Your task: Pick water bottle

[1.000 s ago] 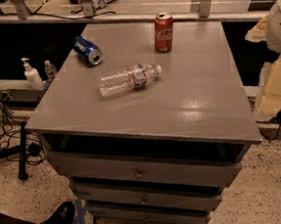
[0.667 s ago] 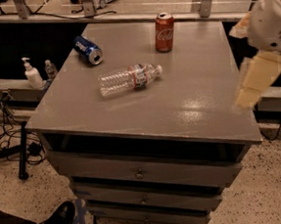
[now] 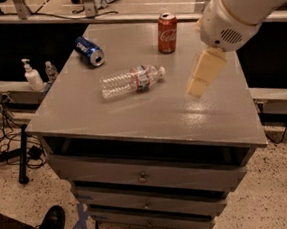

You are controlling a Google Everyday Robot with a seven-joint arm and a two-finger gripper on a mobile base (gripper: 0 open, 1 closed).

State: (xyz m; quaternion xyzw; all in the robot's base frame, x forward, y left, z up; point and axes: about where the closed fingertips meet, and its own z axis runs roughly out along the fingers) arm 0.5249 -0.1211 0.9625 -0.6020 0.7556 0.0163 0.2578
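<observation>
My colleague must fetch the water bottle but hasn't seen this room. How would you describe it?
On the grey drawer cabinet, between the tipped blue can and the claw hovering at the right, lies the water bottle. Unlike the upright red can behind it, it is clear ribbed plastic with a white cap.

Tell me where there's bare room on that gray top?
Bare: the cabinet top in front of the water bottle, and the right side below the hovering gripper. Crowded: the back, with blue can and red can.
</observation>
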